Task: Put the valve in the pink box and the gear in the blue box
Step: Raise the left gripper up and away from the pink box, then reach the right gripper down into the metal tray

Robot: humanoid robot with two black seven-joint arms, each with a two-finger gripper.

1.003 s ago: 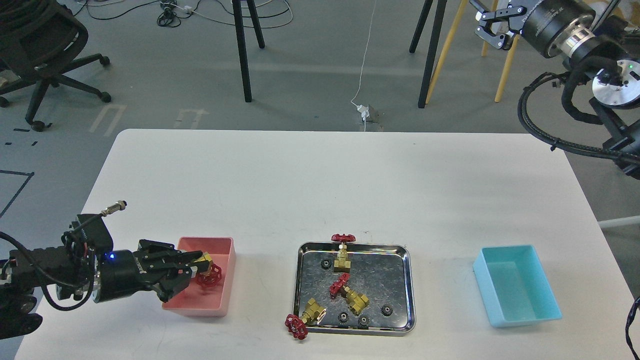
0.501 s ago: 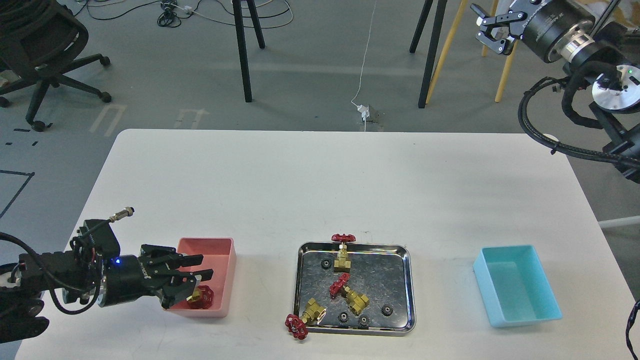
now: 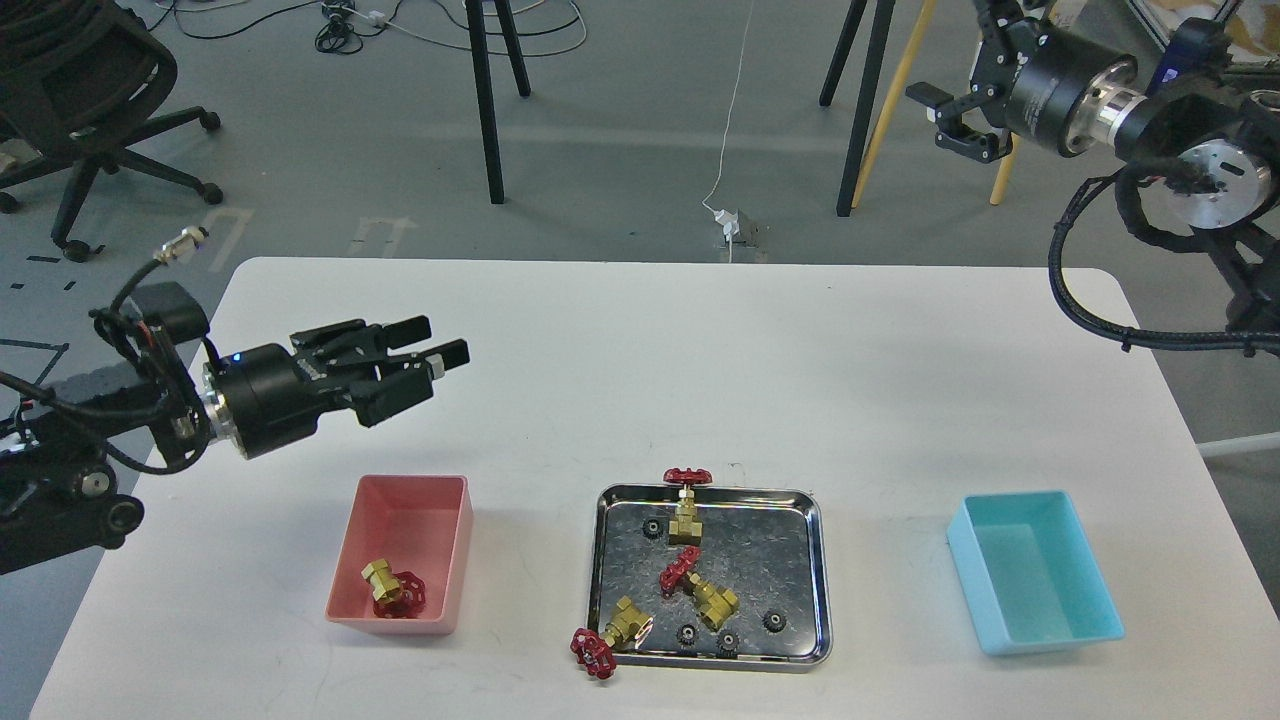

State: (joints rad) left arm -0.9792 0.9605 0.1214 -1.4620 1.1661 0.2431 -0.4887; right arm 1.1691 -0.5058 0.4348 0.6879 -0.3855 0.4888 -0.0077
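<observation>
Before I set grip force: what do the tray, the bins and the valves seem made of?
Tray: likely polished steel, mirror glare. Pink box and blue box: probably matte plastic, uniform colour. Valve: brass-looking yellow body, red-painted handwheel.

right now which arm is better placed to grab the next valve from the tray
Left. The left gripper is open and empty over the table, well left of the steel tray; the right gripper is raised beyond the table's far edge.

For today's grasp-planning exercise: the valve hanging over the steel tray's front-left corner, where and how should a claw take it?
Grip the valve by its brass body, coming from above. The body lies on its side across the tray rim, while the red handwheel sits low on the table outside, likely harder to pinch.
</observation>
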